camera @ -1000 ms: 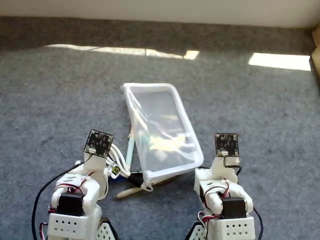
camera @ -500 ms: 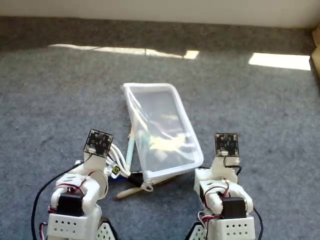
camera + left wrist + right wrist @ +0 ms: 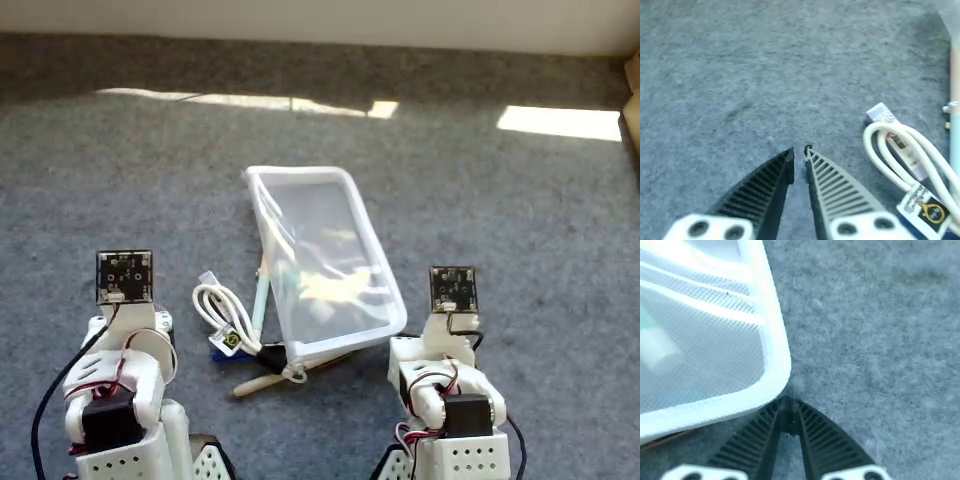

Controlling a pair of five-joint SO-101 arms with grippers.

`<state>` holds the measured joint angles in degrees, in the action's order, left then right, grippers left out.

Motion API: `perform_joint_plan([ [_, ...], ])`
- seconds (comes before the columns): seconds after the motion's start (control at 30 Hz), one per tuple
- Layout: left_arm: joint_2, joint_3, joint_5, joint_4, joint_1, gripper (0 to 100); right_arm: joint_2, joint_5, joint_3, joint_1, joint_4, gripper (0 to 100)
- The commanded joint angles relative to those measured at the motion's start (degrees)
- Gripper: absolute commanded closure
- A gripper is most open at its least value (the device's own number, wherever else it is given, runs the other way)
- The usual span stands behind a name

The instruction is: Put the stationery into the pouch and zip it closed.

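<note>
The translucent pouch (image 3: 325,265) with a white rim lies flat on the carpet, several pieces of stationery showing through it. Beside its near-left edge lie a coiled white cable (image 3: 222,318), a pale blue pen (image 3: 260,300), a beige pen (image 3: 258,383) and a small blue item (image 3: 218,350). My left gripper (image 3: 799,150) hovers over bare carpet left of the cable (image 3: 900,150), fingers a narrow gap apart and holding nothing. My right gripper (image 3: 788,402) is shut and empty, its tips at the pouch's near-right corner (image 3: 775,375).
Grey carpet (image 3: 520,220) spreads on all sides, with sunlit patches (image 3: 560,122) at the back. The left arm's wrist camera (image 3: 125,277) and the right arm's wrist camera (image 3: 453,288) stand up near the front edge.
The left arm has swung left, away from the pouch, uncovering the white cable and blue item. The right arm and the pouch have not moved.
</note>
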<state>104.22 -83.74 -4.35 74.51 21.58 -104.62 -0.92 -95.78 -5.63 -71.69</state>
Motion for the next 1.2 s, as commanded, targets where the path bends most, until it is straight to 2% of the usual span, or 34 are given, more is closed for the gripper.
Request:
perform_joint_plan([
  [0.0,0.4,3.0,0.5,-0.1,6.5,94,-0.7,-0.7,2.0,0.2,2.2,99.3],
  [0.2,0.4,2.6,0.6,-0.1,8.5,94,0.5,-4.4,12.8,-0.5,2.0,99.5],
  [0.43,0.3,2.5,0.6,-0.1,8.7,94,20.4,-4.7,26.7,-12.6,-5.1,99.5],
  [0.57,0.3,2.4,0.6,-0.1,8.7,94,31.6,-4.7,32.7,-17.9,-5.7,99.5],
  [0.67,0.3,2.4,0.6,-0.1,8.7,94,35.8,-5.3,34.6,-22.2,-6.0,99.5],
  [0.77,0.3,2.3,0.6,-0.1,8.7,94,36.8,-9.8,34.2,-27.5,-6.1,99.5],
  [0.87,0.3,2.3,0.6,-0.1,8.7,94,38.3,-11.0,34.2,-32.5,-5.8,99.5],
  [1.0,0.3,2.3,0.6,-0.1,8.7,94,44.9,-12.7,34.8,-35.0,-4.9,99.5],
  [1.17,0.3,2.3,0.6,-0.1,8.7,94,53.8,-14.0,34.8,-35.1,3.4,99.5],
])
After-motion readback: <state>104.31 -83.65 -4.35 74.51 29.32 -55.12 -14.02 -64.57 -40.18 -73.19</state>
